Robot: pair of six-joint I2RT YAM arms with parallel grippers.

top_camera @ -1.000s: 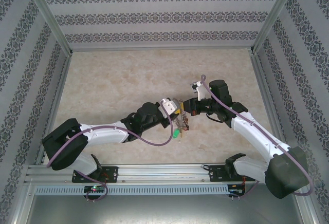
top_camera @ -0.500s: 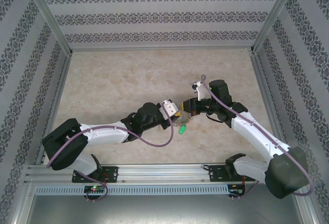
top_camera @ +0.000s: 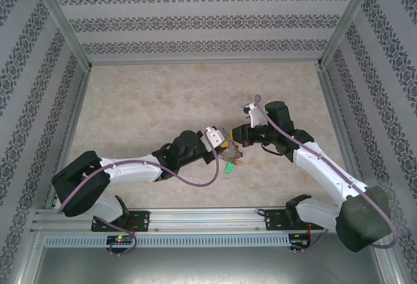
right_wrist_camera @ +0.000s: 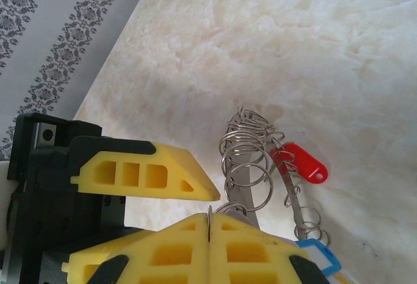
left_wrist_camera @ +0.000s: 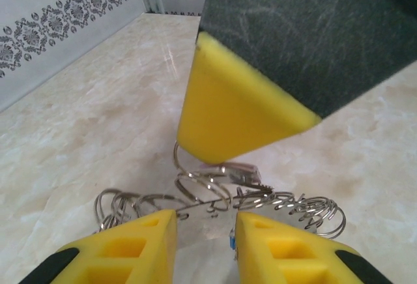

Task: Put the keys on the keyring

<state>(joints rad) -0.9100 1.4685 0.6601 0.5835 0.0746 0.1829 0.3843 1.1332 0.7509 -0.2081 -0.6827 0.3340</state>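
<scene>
Keyring [right_wrist_camera: 251, 160] sits between your two grippers near the middle of the table [top_camera: 143, 101]. It is a tangle of thin, shiny wire coils, its length running away from your right gripper [right_wrist_camera: 208, 228], which is clamped tight on one loop. A red key [right_wrist_camera: 303, 163] with a plastic head lies alongside. Your left gripper [left_wrist_camera: 205, 224] is narrowly parted at the coils, perhaps not gripping.

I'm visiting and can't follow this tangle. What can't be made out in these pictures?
Top view: the keyring is too small, partly covered by the left end effector and right end effector; its loops cannot be counted.
Left wrist view: the right end effector's yellow finger hides the keyring's far part.
Right wrist view: the blue key is partly hidden by the right end effector's yellow finger.
</scene>
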